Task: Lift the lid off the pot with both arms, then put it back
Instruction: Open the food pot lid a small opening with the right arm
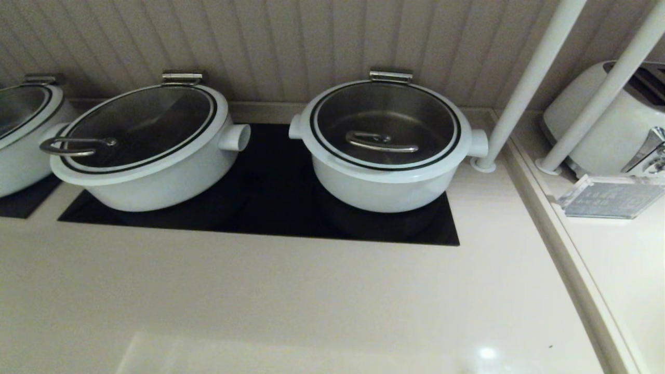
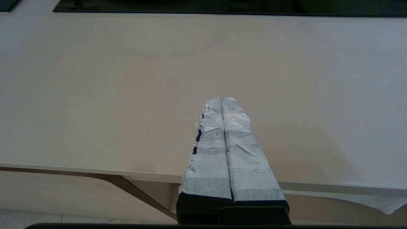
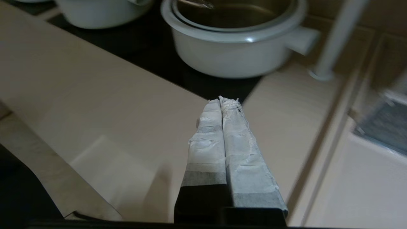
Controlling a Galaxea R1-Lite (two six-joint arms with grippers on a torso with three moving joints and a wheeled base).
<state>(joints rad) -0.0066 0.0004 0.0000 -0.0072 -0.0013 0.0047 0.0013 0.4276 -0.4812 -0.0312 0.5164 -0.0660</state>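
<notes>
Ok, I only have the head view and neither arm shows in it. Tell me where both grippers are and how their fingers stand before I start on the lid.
Observer: The left gripper is shut, fingers pressed together, holding nothing, above bare counter near its front edge.
Operator: Now the right one.
Observer: The right gripper is shut too and empty, pointing toward the pot, which stands apart from it on the black cooktop.
Operator: Confirm the lid is seated.
Observer: The lid lies flat on the pot, its bar handle untouched. The right wrist view shows the lid's near part and some of its handle.
</notes>
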